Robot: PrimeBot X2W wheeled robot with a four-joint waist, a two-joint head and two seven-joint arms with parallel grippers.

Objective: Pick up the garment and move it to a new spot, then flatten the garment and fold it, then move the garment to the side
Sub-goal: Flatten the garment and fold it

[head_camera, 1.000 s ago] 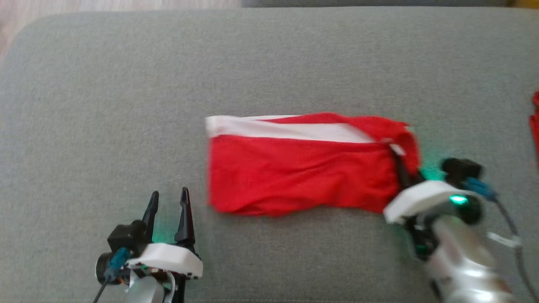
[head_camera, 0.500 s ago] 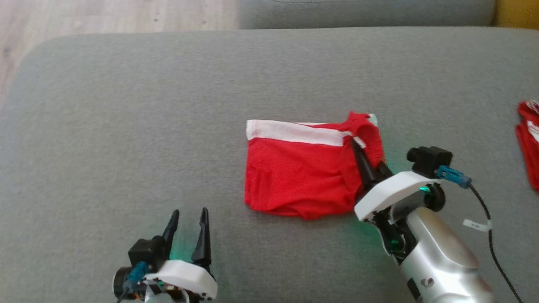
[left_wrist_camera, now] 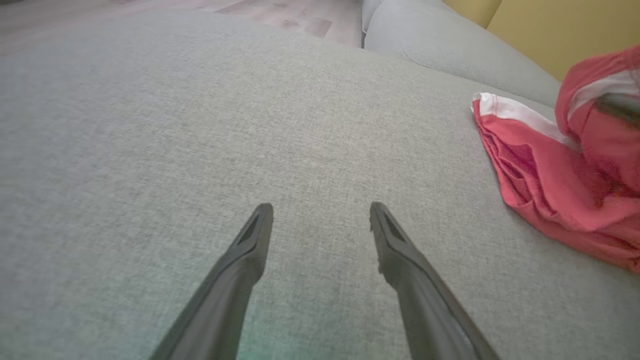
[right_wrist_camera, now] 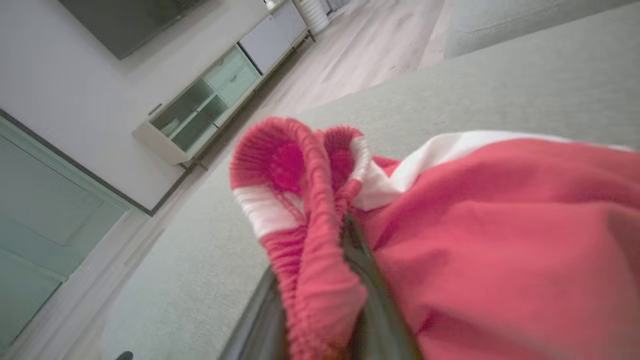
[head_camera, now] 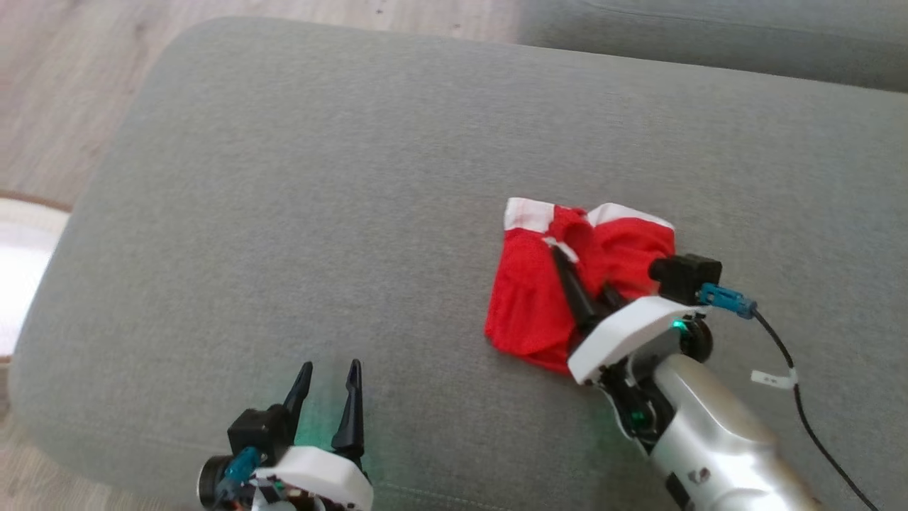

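A red garment (head_camera: 525, 312) with a white band lies bunched on a grey sofa cushion (head_camera: 319, 177), right of centre in the head view. Its near-left part rests flat on the cushion. Its right part is raised and folded over toward the left, so the white band shows as two pieces along the far edge.

The right tool (head_camera: 567, 273) reaches into the garment from the near right, one dark finger lying across the red cloth. The right wrist view shows the grip up close: a ribbed red edge of the garment (right_wrist_camera: 500, 225) with a white strip is pinched between the two fingers of the right tool (right_wrist_camera: 320, 280), and the rest of the cloth billows to the right. Beyond the cushion (right_wrist_camera: 500, 85), this view takes in a wood floor and a white cabinet with glass doors (right_wrist_camera: 200, 110).

The left tool (head_camera: 330, 365) sits at the near edge of the cushion, well to the left of the garment, fingers spread with nothing between them. In the left wrist view, the left tool (left_wrist_camera: 321, 207) points across bare cushion (left_wrist_camera: 150, 125), with the garment (left_wrist_camera: 545, 185) off to the right, one part held up.
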